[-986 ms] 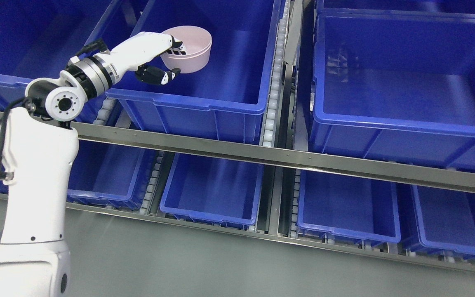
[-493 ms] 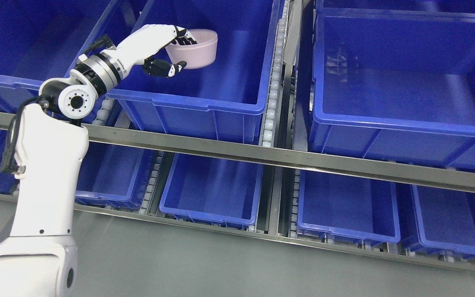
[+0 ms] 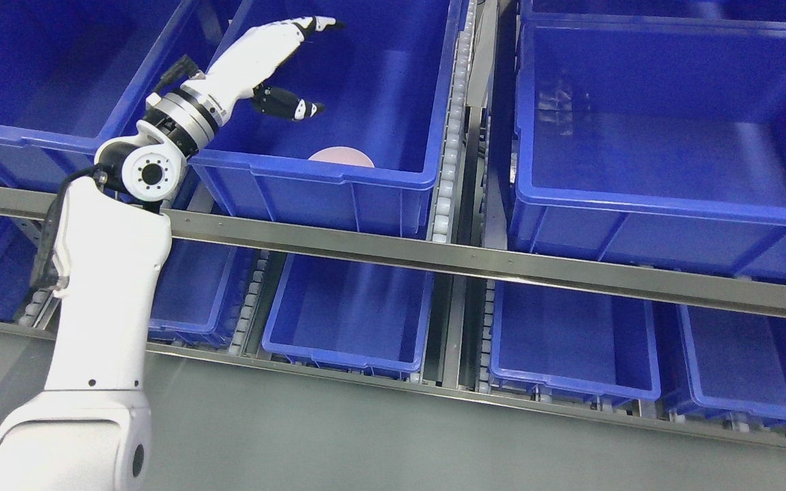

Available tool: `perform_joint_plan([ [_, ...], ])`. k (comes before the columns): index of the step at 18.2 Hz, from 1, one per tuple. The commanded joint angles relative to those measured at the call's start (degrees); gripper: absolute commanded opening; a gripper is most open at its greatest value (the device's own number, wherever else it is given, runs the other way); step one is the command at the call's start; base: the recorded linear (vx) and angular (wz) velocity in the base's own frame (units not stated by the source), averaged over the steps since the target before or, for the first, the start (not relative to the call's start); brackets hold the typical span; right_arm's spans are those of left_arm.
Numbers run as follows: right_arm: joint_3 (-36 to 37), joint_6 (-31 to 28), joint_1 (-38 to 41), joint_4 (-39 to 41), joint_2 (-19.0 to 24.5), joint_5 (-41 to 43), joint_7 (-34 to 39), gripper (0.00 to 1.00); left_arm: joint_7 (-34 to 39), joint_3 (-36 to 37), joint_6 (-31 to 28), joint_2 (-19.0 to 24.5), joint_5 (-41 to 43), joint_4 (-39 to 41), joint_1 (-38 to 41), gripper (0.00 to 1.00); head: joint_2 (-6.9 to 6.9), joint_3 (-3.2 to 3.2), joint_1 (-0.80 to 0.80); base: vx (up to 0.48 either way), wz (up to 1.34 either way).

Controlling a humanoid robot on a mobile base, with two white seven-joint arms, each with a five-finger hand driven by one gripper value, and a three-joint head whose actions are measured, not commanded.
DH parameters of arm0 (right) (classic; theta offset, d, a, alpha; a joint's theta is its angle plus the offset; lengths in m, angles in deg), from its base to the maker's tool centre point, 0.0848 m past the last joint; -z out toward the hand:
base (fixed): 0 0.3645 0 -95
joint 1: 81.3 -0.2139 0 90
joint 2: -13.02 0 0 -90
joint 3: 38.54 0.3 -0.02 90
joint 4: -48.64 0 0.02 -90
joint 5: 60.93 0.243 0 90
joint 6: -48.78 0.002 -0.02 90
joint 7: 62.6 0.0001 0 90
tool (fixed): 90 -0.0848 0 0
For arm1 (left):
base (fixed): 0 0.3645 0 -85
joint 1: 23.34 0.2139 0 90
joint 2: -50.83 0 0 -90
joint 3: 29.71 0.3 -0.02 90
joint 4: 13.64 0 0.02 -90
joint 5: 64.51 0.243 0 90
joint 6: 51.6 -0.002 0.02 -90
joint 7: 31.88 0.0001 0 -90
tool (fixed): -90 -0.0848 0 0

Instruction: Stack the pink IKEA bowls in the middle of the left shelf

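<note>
A pink bowl lies in the blue bin on the middle shelf, close behind the bin's front wall, which hides most of it; only a pale pink arc shows. My left hand reaches into the same bin above its back half, fingers stretched out and thumb apart, open and holding nothing. It is well above and behind the bowl, not touching it. My right arm does not show.
A larger blue bin stands to the right on the same shelf, another to the left. A steel rail runs along the shelf front. Several smaller blue bins sit on the lower shelf, above grey floor.
The left hand has let go of the pink bowl, which has dropped to the front of the bin. The hand has opened and moved up and to the right. The camera shifted slightly.
</note>
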Motion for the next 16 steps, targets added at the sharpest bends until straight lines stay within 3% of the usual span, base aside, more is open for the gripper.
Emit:
perform_joint_plan([
  [1,0.53,-0.03,0.00,0.00,-1.00,-0.44,-0.02,1.00,10.70,-6.72,-6.30,-3.56,-13.10,0.98,0.18,0.87,0.00,0.00,0.00,-0.005,-0.04],
  [4,0.53,-0.03,0.00,0.00,-1.00,-0.44,-0.02,1.00,21.86,-6.72,-23.34,-3.56,-35.74,5.37,0.79,0.90,0.00,0.00,0.00,-0.008,-0.07],
  [5,0.53,-0.03,0.00,0.00,-1.00,-0.44,-0.02,1.00,24.07,-6.72,-26.96,-3.56,-37.99,7.65,2.36,0.94,0.00,0.00,0.00,-0.008,-0.17],
  [7,0.53,-0.03,0.00,0.00,-1.00,-0.44,-0.02,1.00,24.18,-6.11,-29.27,-3.56,-38.27,12.65,6.92,0.99,0.00,0.00,0.00,-0.007,-0.23],
  [10,0.53,-0.03,0.00,0.00,-1.00,-0.44,-0.02,1.00,23.22,-4.96,-33.13,-3.56,-41.60,21.53,14.67,0.99,0.00,0.00,0.00,-0.006,-0.36],
  [13,0.53,0.05,0.00,0.00,-1.00,-0.44,-0.02,1.00,23.13,-6.54,-38.32,-3.56,-42.67,28.04,16.61,1.00,0.00,0.00,0.00,-0.007,-0.45],
  [16,0.53,-0.03,0.00,0.00,-1.00,-0.44,-0.02,1.00,20.33,-6.81,-38.69,-3.56,-42.76,30.70,18.80,1.00,0.00,0.00,0.00,0.013,-0.31],
])
